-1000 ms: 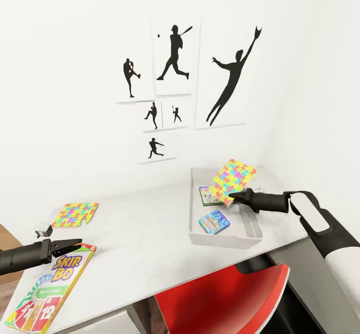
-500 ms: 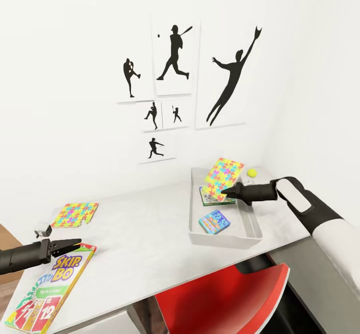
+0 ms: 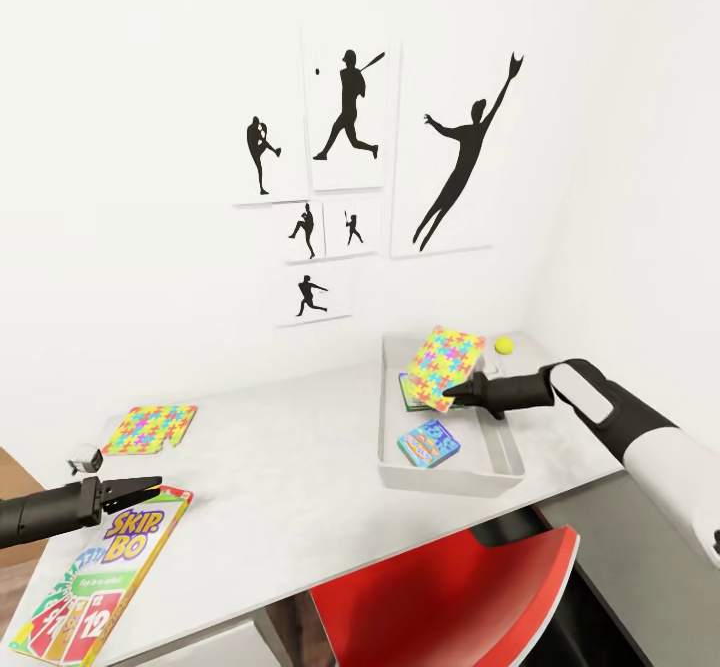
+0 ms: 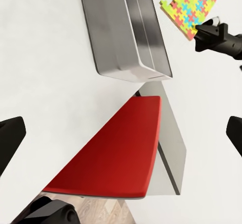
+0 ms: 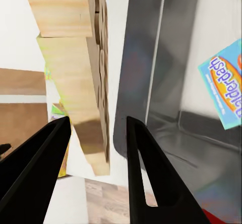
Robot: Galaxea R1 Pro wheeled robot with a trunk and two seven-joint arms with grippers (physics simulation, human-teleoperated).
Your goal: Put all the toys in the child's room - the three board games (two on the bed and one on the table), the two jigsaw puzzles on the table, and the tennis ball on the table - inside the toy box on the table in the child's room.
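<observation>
Right gripper (image 3: 449,391): clamped on a corner of a jigsaw (image 3: 445,354), held tilted above the toy box (image 3: 455,477).
Held jigsaw: just ahead of the right fingertips, its wooden edge visible (right wrist view) (image 5: 75,57).
Toy box contents: a light blue board game (image 3: 428,442) lies below the right gripper; another flat box (image 3: 412,391) sits under the held jigsaw.
Tennis ball (image 3: 505,345): on the table (image 3: 280,467), beyond the right gripper, outside the box.
Left gripper (image 3: 145,487): fingers spread, holding nothing, hovering over the Skip-Bo box (image 3: 95,577).
Second jigsaw (image 3: 150,428): flat on the table, beyond the left gripper.
Chair (image 3: 440,597): red seat, tucked under the table edge.
</observation>
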